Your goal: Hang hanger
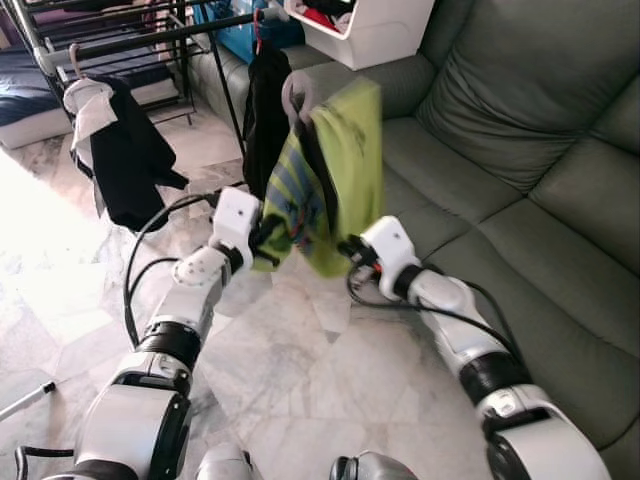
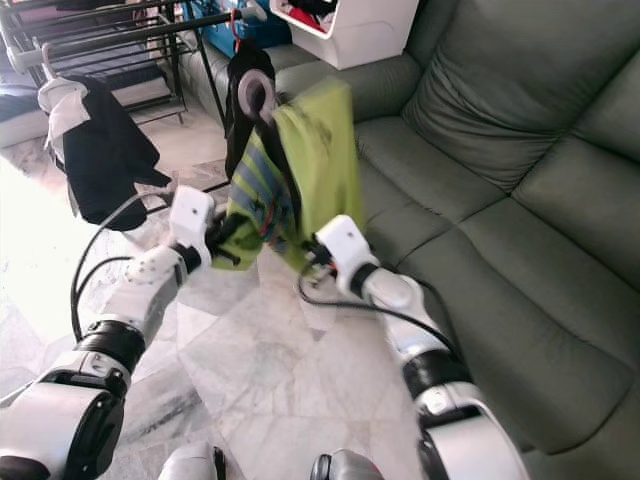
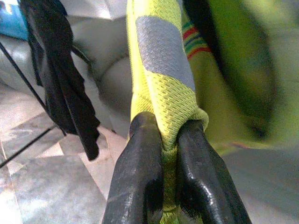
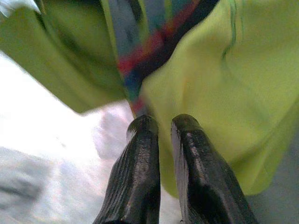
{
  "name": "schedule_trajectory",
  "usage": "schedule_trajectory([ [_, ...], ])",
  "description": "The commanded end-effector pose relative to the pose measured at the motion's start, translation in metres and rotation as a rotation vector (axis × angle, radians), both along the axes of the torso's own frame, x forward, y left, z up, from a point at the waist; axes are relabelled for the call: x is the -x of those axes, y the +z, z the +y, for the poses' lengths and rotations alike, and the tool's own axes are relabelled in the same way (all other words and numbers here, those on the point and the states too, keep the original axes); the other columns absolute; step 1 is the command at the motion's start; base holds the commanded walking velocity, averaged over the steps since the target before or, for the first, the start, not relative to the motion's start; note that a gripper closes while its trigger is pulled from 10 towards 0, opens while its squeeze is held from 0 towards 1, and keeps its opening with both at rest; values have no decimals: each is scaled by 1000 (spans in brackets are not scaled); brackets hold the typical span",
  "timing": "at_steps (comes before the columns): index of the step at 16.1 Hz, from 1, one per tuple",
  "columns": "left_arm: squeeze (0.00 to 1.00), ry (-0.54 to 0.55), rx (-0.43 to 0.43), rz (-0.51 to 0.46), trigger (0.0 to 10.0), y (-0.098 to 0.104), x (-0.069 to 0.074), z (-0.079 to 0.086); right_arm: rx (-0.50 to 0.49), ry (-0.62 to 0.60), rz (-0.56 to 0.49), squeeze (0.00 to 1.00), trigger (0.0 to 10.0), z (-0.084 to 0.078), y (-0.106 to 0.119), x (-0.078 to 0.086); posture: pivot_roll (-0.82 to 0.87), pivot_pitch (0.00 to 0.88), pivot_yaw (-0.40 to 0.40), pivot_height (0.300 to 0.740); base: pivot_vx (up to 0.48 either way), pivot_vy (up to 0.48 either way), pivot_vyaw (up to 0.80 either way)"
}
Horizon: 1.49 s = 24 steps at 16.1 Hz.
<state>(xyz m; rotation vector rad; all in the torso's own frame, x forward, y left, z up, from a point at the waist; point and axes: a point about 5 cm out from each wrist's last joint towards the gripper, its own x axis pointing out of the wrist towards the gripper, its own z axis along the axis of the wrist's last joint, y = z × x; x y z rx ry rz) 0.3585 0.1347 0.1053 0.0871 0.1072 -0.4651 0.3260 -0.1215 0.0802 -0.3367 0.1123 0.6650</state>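
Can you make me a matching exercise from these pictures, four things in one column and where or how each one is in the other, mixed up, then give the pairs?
Things:
1. yellow-green shirt
2. left gripper
3. sofa
4. black garment

States or places:
A. grey-green, on the robot's right
B. hanging from the rack, off to the robot's left
C. jaws pinching a fold of mesh fabric
D. held up between both arms, with a grey hook above it

Pairs: 1-D, 2-C, 3-A, 4-B
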Motion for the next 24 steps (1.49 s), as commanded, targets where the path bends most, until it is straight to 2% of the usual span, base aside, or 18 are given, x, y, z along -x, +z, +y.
schedule_trajectory([
  [1,0,2,30,-76,0,19,-6,-1,32,5,-61,1000,10000,0,5,1,-66,34,-77,740,0,0,0],
  [2,0,9,32,-78,0,20,-6,-1,212,-9,-317,1000,10000,-9,17,4,-69,34,-79,740,0,0,0],
  [3,0,10,32,-77,0,20,-6,-1,232,-7,-364,1000,10000,-10,19,6,-69,34,-79,740,0,0,0],
  [4,0,8,34,-78,0,19,-5,-1,179,42,-379,1000,10000,-7,19,16,-69,34,-79,740,0,0,0],
  [6,0,-24,-6,-106,0,20,-3,-2,59,98,-305,1000,10000,-2,16,25,-76,34,-79,740,0,0,0],
  [8,0,-82,-80,-145,0,21,-1,-1,24,134,-281,1000,10000,-5,22,26,-78,32,-79,740,0,0,0],
  [10,0,-159,-168,-162,0,16,9,11,137,237,-321,1000,10000,-15,25,32,-86,29,-75,740,0,0,0],
  [12,0,-218,-262,-140,0,3,21,28,150,285,-277,1000,10000,-31,31,36,-79,28,-74,740,0,0,0],
  [13,0,-284,-357,-142,0,-7,31,35,214,336,-294,1000,10000,-44,35,37,-74,26,-70,740,0,0,0],
  [15,0,-381,-398,-131,0,-16,44,36,273,363,-290,1000,10000,-59,43,33,-77,25,-69,740,0,0,0],
  [16,0,-403,-410,-130,0,-17,47,35,277,369,-290,1000,10000,-61,46,32,-77,25,-69,740,0,0,0],
  [17,0,-493,-532,-133,0,-25,55,37,243,339,-313,1000,10000,-69,66,23,-78,24,-68,740,0,0,0],
  [18,0,-514,-555,-138,0,-26,57,37,225,335,-309,1000,10000,-73,73,20,-76,22,-67,740,0,0,0],
  [21,0,-541,-553,-168,0,-21,57,35,294,339,-303,1000,10000,-87,80,14,-76,22,-67,740,0,0,0],
  [24,0,-584,-569,-208,0,-17,60,31,311,371,-231,1000,10000,-96,78,15,-74,26,-68,740,0,0,0],
])
